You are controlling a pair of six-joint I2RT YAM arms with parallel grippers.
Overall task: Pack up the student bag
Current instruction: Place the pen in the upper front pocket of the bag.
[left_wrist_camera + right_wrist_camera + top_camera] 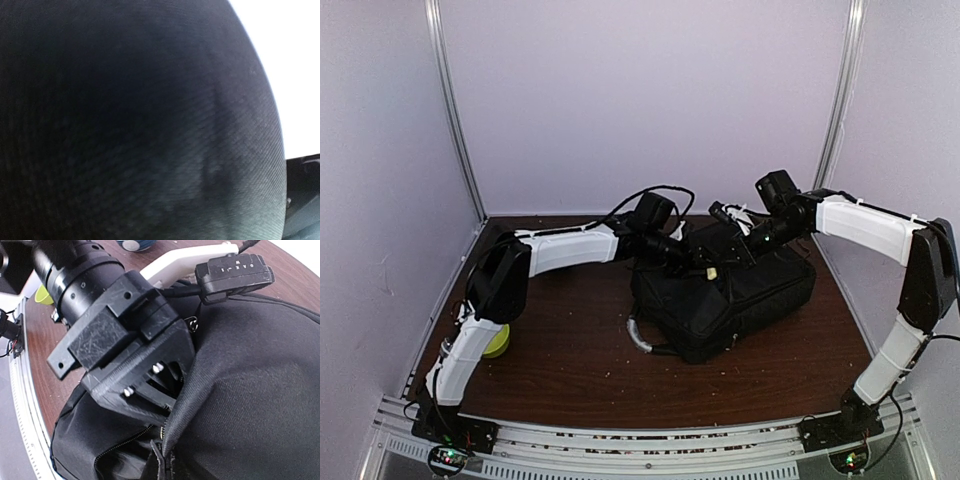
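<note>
On my screen the student bag (740, 295) is black with a fine woven grain, and its handle (638, 335) is grey. The table (570, 370) is dark reddish-brown wood, the left arm (565, 250) and right arm (865, 225) white shells with black joints. A small round thing (499, 343) is yellow-green

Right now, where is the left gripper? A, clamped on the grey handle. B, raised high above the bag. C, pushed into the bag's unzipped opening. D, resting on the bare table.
C: the right wrist view shows the left gripper sunk into the unzipped opening of the student bag, with the bag's black fabric folded around it.
</note>
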